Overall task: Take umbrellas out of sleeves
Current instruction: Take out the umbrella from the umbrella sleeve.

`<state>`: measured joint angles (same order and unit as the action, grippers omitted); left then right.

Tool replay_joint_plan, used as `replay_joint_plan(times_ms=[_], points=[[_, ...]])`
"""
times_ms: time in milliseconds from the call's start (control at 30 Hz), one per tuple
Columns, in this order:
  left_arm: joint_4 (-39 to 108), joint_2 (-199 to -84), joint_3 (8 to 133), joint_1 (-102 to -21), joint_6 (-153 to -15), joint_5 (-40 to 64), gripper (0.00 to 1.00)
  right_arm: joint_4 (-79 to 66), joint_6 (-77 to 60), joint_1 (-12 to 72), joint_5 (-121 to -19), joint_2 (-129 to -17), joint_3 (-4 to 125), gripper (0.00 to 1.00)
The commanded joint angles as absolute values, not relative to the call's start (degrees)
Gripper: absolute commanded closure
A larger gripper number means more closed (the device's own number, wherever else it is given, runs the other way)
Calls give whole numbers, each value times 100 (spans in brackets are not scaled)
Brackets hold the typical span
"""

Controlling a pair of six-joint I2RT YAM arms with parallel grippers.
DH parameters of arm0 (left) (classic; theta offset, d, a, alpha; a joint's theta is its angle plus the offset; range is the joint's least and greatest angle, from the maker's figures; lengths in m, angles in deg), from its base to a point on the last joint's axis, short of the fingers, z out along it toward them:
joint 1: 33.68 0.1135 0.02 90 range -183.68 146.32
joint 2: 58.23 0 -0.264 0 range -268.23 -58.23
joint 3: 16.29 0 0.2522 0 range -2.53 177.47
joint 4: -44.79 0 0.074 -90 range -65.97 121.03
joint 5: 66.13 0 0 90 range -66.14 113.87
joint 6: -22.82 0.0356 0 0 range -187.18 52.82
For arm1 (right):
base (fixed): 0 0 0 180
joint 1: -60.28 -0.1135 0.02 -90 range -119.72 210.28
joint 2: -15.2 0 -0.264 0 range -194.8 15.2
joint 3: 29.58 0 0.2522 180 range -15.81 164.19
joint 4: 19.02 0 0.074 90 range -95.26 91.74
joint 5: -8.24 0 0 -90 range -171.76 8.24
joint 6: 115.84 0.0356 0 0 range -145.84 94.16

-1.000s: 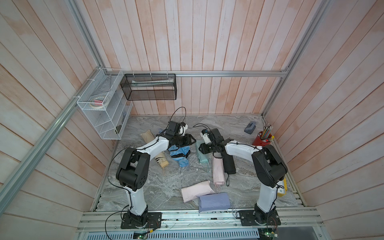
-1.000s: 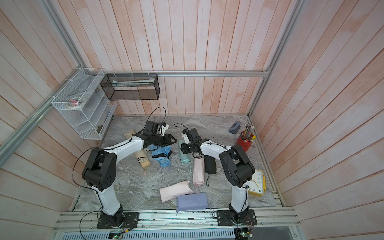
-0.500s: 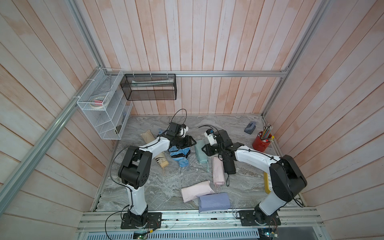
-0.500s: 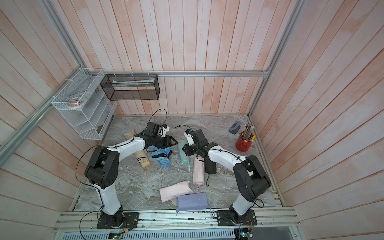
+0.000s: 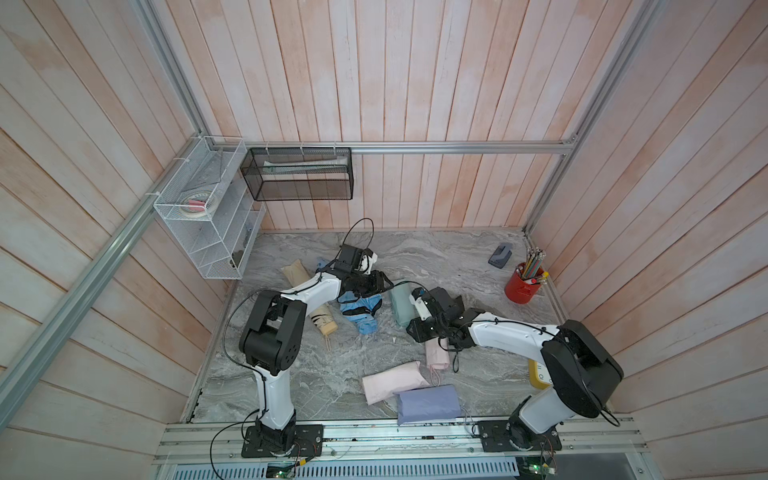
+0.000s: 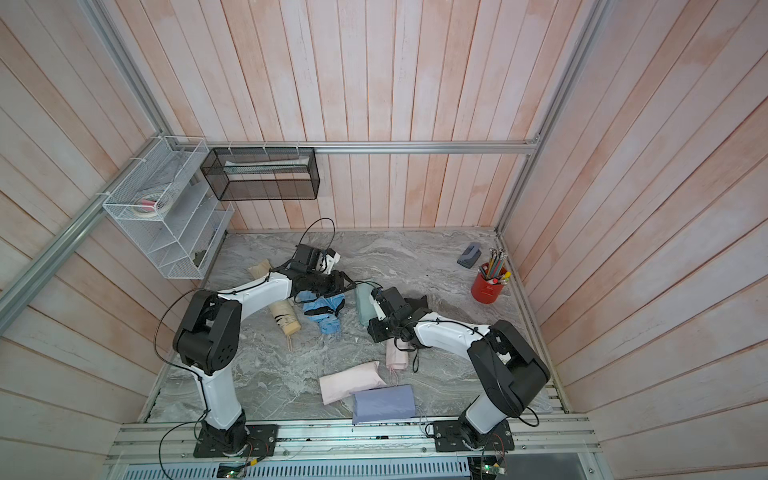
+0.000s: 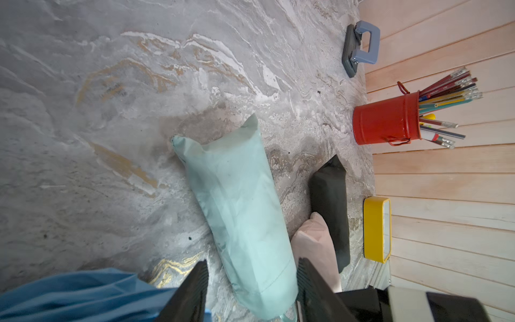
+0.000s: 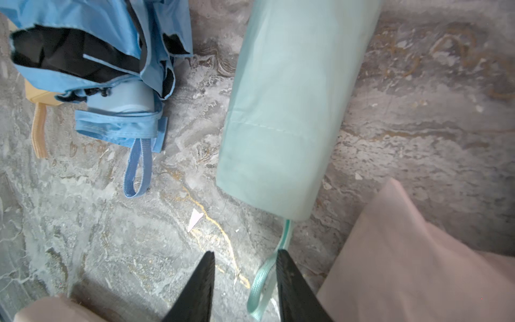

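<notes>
The mint sleeve lies on the bench, long axis back-to-front, its cord end pointing at the right gripper, whose jaws are apart. The left gripper, also parted, hangs beside it.

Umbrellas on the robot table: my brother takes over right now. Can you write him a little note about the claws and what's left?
Left claw: open, holding nothing, beside the mint sleeve near its closed end.
Right claw: open at that sleeve's open end; the mint cord shows between its fingers, not pinched.
Done: beige umbrella and light blue umbrella lie bare.
Left: mint sleeve, black sleeve, front pink sleeve, second pink sleeve and lavender sleeve all look full.
</notes>
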<state>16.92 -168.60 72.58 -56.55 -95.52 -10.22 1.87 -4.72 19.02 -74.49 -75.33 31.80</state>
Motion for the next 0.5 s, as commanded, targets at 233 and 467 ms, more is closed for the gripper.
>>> replay_joint_plan(times_ms=[233,467], points=[[1582,-17265,7545,-5841,-9489,-1086,45,267,-195,1899,-7691,-7648,3080,65],[1280,-17385,7698,-5871,-9366,-785,46,211,-71,1810,-7533,-7751,2989,70]])
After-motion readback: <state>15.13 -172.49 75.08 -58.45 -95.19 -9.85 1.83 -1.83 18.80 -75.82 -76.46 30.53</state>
